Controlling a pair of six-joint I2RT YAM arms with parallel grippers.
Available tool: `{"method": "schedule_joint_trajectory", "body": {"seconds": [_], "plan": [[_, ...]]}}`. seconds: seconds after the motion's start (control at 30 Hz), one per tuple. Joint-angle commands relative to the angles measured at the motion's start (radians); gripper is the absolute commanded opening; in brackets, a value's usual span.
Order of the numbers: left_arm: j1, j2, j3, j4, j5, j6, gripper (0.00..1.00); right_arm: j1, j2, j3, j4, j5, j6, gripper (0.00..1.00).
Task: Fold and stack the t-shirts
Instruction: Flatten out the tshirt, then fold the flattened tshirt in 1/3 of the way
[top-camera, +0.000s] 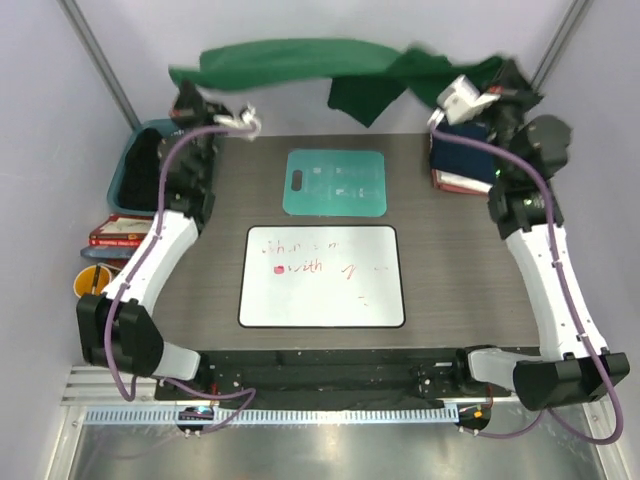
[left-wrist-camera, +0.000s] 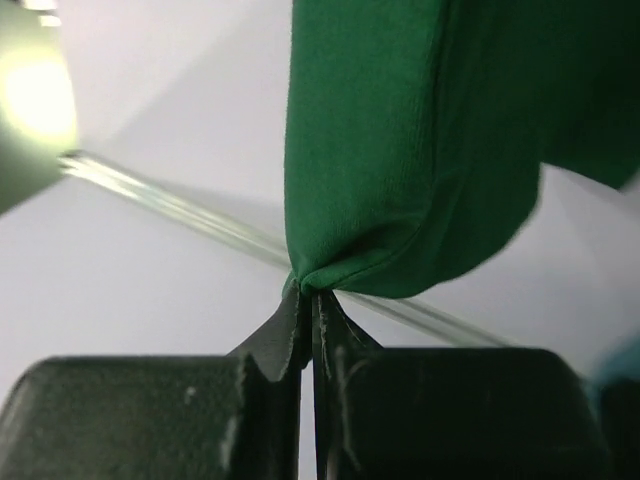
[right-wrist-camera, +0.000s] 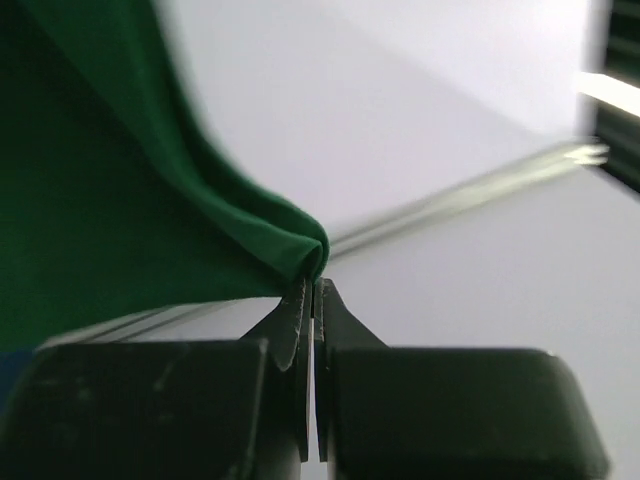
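— Whereabouts of the dark green t-shirt (top-camera: 300, 62)?
— Up in the air beyond the far edge of the table (top-camera: 440, 250), held at both ends.
— Long axis?
— Left to right, roughly level, with a loose part drooping just right of the middle.
— Left gripper (left-wrist-camera: 310, 292)?
— Clamped tight on a folded edge at the cloth's left end.
— Right gripper (right-wrist-camera: 313, 282)?
— Likewise pinched shut on a rolled edge at the right end.
— Below that end?
— Folded shirts (top-camera: 458, 160) stacked at the far right corner, navy on top.
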Motion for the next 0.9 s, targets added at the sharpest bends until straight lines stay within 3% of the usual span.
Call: {"method": "schedule_joint_trajectory", "body": {"seconds": [0.0, 0.03, 0.17, 0.3, 0.4, 0.7, 0.87], "plan": [[0.003, -0.109, -0.389, -0.142, 0.042, -0.058, 0.0, 0.01, -0.095, -0.287, -0.362, -0.118, 0.094, 0.01], [0.0, -0.134, -0.502, -0.175, 0.088, -0.046, 0.0, 0.01, -0.127, -0.336, -0.415, -0.144, 0.102, 0.01], [0.005, -0.247, -0.663, -0.535, 0.22, 0.036, 0.0, 0.012, -0.277, -0.524, -0.728, -0.232, -0.013, 0.01], [0.008, -0.317, -0.697, -0.813, 0.312, 0.15, 0.0, 0.012, -0.275, -0.57, -1.092, -0.255, -0.125, 0.01], [0.008, -0.311, -0.663, -0.981, 0.331, 0.185, 0.0, 0.01, -0.243, -0.57, -1.267, -0.244, -0.167, 0.01], [0.008, -0.225, -0.511, -1.369, 0.306, 0.182, 0.0, 0.012, -0.221, -0.562, -1.415, -0.202, -0.191, 0.01], [0.008, -0.303, -0.543, -1.483, 0.315, 0.258, 0.0, 0.01, -0.236, -0.565, -1.235, -0.143, -0.144, 0.01]]}}
